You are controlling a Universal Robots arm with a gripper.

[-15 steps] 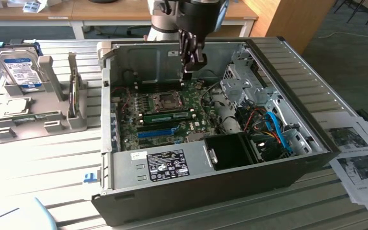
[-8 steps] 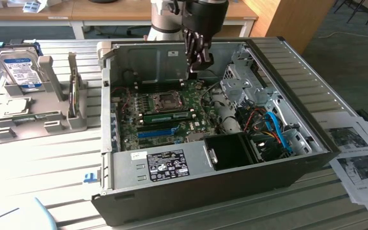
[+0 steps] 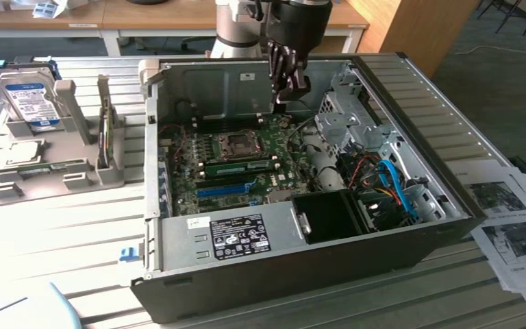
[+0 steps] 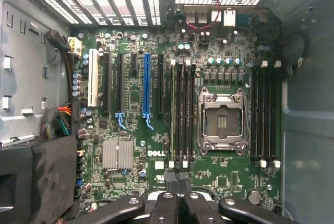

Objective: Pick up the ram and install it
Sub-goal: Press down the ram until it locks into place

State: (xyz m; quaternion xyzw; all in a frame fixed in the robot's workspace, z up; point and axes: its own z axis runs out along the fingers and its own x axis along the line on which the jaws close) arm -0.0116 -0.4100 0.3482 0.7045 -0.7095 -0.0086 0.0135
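End effector (image 3: pixel 284 101) together, empty, above the motherboard (image 4: pixel 219 174) inside the open computer case (image 3: pixel 446 171); ram (image 3: pixel 242 165) seated in a slot; slatted bench (image 3: pixel 53 226).

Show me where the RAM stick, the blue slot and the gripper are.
ram (image 3: pixel 241 166): exterior view, middle of the green stick's long face.
blue slot (image 4: pixel 146 84): wrist view, middle of its length.
gripper (image 3: pixel 286 92): exterior view, between its fingertips above the motherboard.

open computer case (image 3: pixel 244 233), hard drive (image 3: pixel 27 99), papers (image 3: pixel 514 226)
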